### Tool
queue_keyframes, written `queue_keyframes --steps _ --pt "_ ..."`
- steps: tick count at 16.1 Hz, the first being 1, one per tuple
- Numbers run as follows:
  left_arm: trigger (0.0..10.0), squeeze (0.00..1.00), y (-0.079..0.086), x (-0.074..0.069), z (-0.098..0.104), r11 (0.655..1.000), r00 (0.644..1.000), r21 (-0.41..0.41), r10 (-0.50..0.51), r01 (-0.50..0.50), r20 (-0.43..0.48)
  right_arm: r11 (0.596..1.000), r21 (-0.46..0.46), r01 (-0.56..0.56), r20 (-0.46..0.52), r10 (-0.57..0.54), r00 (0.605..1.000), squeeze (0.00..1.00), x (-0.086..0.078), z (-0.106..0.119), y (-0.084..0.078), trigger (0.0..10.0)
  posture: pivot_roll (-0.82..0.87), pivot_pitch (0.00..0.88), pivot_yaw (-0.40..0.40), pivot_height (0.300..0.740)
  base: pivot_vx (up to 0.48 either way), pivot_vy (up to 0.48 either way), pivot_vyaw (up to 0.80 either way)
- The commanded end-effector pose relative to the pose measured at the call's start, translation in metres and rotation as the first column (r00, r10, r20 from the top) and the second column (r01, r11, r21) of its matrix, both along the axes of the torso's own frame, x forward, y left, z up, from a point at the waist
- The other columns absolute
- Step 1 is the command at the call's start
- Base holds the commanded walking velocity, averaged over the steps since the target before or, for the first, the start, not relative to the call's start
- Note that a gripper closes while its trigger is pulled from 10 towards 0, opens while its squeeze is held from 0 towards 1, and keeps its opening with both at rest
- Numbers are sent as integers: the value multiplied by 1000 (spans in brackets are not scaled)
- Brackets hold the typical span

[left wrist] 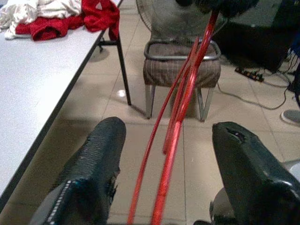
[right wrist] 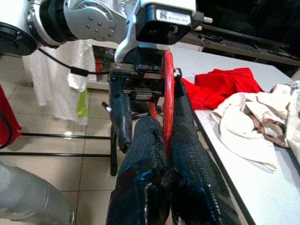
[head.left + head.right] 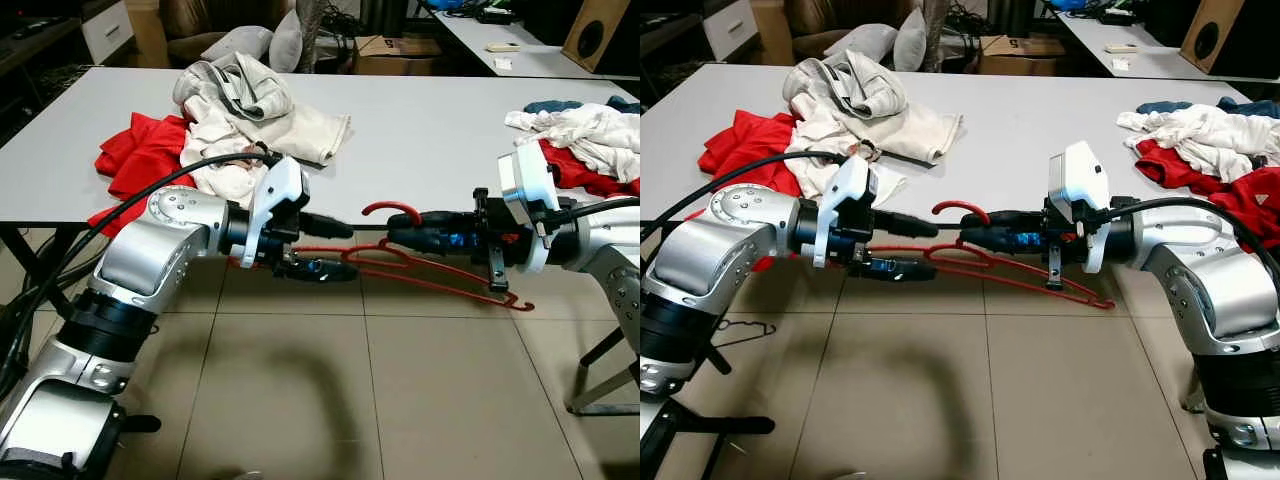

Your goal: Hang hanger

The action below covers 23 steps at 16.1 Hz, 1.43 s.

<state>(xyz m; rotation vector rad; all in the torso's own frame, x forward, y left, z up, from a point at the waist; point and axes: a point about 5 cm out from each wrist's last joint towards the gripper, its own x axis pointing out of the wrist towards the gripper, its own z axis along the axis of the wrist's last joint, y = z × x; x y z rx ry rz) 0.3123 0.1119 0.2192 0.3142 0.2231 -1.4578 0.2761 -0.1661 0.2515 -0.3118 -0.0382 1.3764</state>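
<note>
So the right gripper (image 3: 975, 232) is pinching the red hanger (image 3: 1025, 268) near its hook, while the left gripper (image 3: 335, 250) sits spread wide around the frame, probably to steady it.

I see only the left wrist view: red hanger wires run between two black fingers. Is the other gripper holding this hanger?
Observer: Yes. The right gripper is shut on the red hanger, just below its hook.
Operator: Is the left one shut too?
Observer: No. The left gripper is open; its fingers stand apart, with the wires between them.
Operator: Where is the hanger relative to the table?
Observer: In front of the white table's near edge, over the tiled floor, between both arms.
</note>
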Motion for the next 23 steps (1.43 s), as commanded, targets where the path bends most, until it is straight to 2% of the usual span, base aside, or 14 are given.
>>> queue_keyframes --steps 1,4,7,11,15,16,17,18,19,23 --pt "0 0 0 2 -1 999 999 44 18 -19 27 1000 -16 -5 26 5 1000 0 1 6 -1 10000 -33 0 2 740 0 0 0" --pt "0 0 0 11 2 993 992 68 85 -92 96 1000 -16 -16 32 16 999 0 1 7 1 10000 -29 0 4 740 0 0 0" --pt "0 0 1 14 4 992 989 61 104 -112 108 1000 -17 -17 35 17 999 0 1 7 1 10000 -29 0 4 740 0 0 0" --pt "0 0 -1 15 3 994 990 50 90 -96 112 1000 -20 -14 37 15 999 0 1 7 0 10000 -33 0 8 740 0 0 0" --pt "0 0 -3 11 9 999 992 -15 33 -31 123 1000 -20 -13 23 13 1000 0 2 7 -2 10000 -34 0 7 740 0 0 0" --pt "0 0 -3 10 11 1000 991 -21 15 -13 133 1000 -20 -14 18 15 1000 118 2 7 -2 10000 -34 0 7 740 0 0 0" --pt "0 0 -3 9 11 1000 991 -22 9 -6 133 1000 -21 -12 14 12 1000 388 3 7 -3 10000 -34 0 7 740 0 0 0" --pt "0 0 -3 8 11 1000 991 -26 1 2 132 1000 -21 -6 11 6 1000 529 4 7 -3 10000 -34 0 7 740 0 0 0" --pt "0 0 -3 7 12 999 991 -34 -8 13 133 1000 -12 19 9 -19 1000 1000 7 7 -5 10000 -31 0 4 740 0 0 0" --pt "0 0 0 7 11 999 991 -40 -4 9 131 1000 14 -5 -38 5 999 1000 6 10 -10 10000 -31 0 1 740 0 0 0"
